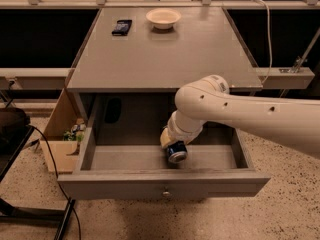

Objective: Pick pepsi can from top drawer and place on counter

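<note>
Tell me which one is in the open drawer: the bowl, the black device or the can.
The pepsi can, down in the top drawer at the gripper; the bowl and black device sit on the counter.

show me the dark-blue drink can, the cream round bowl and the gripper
dark-blue pepsi can (176, 152): camera view, on its visible middle.
cream round bowl (163, 17): camera view, on its bare inside.
gripper (171, 145): camera view, on the arm's tip at the can, inside the open grey top drawer (127, 158).
</note>
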{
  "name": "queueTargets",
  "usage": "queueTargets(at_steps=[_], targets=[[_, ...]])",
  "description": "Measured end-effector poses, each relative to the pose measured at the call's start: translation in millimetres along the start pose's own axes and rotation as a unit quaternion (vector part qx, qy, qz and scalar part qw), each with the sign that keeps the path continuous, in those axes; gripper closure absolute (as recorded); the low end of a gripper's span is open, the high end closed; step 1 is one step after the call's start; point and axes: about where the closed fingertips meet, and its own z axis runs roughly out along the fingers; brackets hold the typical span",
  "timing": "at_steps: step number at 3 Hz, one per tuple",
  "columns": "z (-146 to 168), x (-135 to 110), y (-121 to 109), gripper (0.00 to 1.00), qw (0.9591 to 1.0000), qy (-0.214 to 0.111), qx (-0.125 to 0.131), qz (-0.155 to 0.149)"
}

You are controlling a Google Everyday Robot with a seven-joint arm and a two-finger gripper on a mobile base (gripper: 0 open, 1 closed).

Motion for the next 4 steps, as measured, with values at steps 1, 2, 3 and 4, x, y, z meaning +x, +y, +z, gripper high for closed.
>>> queueTargets(at_steps=[1,2,3,4], targets=[[-27,7,4,1.00,0.9997,-0.002,0.016,-0.016],[-64,13,7,1.00,0.9987,-0.014,0.038,-0.032],[-64,13,7,1.00,0.9987,-0.014,0.038,-0.032],[-68,13,8,1.00,0.9983,-0.017,0.039,-0.038]])
